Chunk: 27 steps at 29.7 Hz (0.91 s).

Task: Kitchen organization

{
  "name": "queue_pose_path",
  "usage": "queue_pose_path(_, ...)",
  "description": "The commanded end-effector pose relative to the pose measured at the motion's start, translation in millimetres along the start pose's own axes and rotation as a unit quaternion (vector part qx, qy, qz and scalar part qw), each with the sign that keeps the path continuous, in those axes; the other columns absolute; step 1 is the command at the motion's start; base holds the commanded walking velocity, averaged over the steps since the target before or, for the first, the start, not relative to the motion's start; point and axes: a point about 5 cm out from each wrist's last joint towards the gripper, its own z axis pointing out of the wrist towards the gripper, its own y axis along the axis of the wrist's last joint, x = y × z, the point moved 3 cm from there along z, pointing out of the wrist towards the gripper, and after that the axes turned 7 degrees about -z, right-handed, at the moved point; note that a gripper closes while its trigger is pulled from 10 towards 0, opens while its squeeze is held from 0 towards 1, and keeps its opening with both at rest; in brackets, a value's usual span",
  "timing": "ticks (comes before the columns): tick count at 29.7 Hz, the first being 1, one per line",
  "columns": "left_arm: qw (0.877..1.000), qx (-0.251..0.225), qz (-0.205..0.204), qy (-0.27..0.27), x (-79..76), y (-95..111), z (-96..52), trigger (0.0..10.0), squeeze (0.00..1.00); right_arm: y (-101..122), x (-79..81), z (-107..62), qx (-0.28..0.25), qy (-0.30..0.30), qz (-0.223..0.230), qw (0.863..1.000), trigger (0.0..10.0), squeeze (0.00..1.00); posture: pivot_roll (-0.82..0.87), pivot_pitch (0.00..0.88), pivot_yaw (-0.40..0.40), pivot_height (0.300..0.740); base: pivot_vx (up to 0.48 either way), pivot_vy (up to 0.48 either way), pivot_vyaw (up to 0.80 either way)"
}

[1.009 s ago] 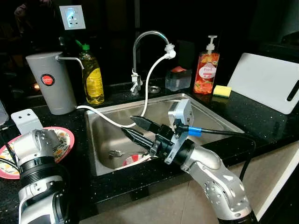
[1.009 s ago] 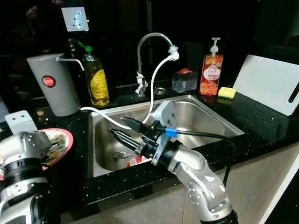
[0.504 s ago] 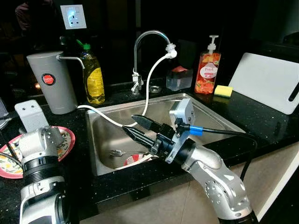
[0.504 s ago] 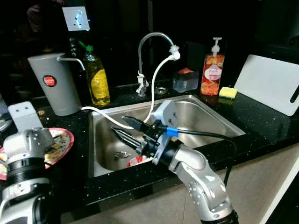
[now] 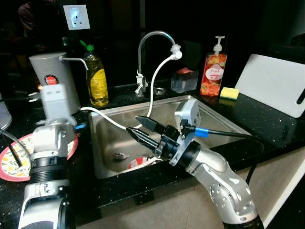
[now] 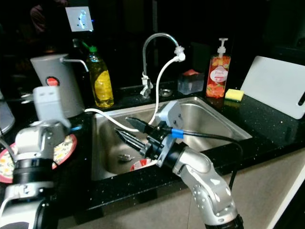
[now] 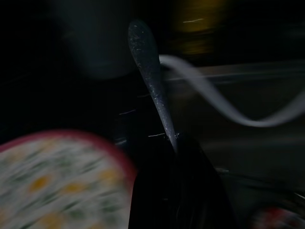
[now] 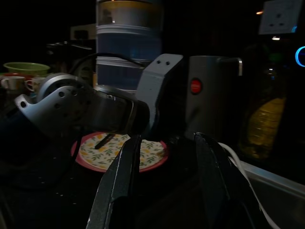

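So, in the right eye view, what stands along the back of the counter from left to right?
Grey cylindrical dispenser with a red badge → yellow dish-soap bottle with a green cap → chrome curved faucet → clear small container → orange pump soap bottle → yellow sponge → white cutting board.

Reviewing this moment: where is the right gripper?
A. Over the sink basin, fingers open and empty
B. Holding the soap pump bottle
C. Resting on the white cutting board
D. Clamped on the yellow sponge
A: the right gripper hangs over the sink with its two black fingers spread and nothing between them.
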Motion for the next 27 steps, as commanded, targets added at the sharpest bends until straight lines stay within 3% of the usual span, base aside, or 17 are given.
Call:
queue_pose_path(1, 0.999, 0.001, 0.009, -0.045, -14.6, 2, -1.2, 10.0, 0.00, 1, -4.6, 0.7, 0.000, -0.010, -0.007, 1.000, 10.0, 0.00, -0.06, 0.016, 0.050, 0.740, 0.000, 0.000, 0.00)
queue_pose_path(5, 0.994, 0.033, 0.030, -0.099, -36.2, -11, -2.2, 10.0, 0.00, 2, -6.3, 1.1, -0.001, -0.016, -0.008, 1.000, 10.0, 0.00, -0.07, 0.016, 0.054, 0.740, 0.000, 0.000, 0.00)
queue_pose_path(8, 0.992, 0.046, 0.042, -0.109, -41.6, -17, -2.3, 10.0, 0.00, 2, -6.5, 1.2, -0.001, -0.016, -0.008, 1.000, 10.0, 0.00, -0.07, 0.016, 0.053, 0.740, 0.000, 0.000, 0.00)
queue_pose_path(13, 0.983, 0.089, 0.107, -0.119, -55.9, -41, 1.8, 10.0, 0.00, 3, -6.9, 0.9, -0.002, -0.018, -0.009, 1.000, 10.0, 0.00, -0.07, 0.018, 0.052, 0.740, 0.000, 0.000, 0.00)
queue_pose_path(18, 0.975, 0.110, 0.137, -0.133, -56.0, -53, 3.7, 10.0, 0.00, 4, -7.2, 0.1, -0.002, -0.022, -0.010, 1.000, 10.0, 0.00, -0.08, 0.021, 0.060, 0.740, 0.000, 0.000, 0.00)
queue_pose_path(26, 0.971, 0.125, 0.128, -0.158, -58.0, -65, 1.3, 10.0, 0.00, 4, -6.6, -0.8, -0.002, -0.024, -0.008, 1.000, 10.0, 0.00, -0.08, 0.025, 0.055, 0.740, 0.000, 0.000, 0.00)
queue_pose_path(27, 0.971, 0.126, 0.128, -0.157, -57.6, -66, 1.8, 10.0, 0.19, 4, -6.6, -0.8, -0.002, -0.024, -0.008, 1.000, 10.0, 0.00, -0.08, 0.024, 0.053, 0.740, 0.000, 0.000, 0.00)
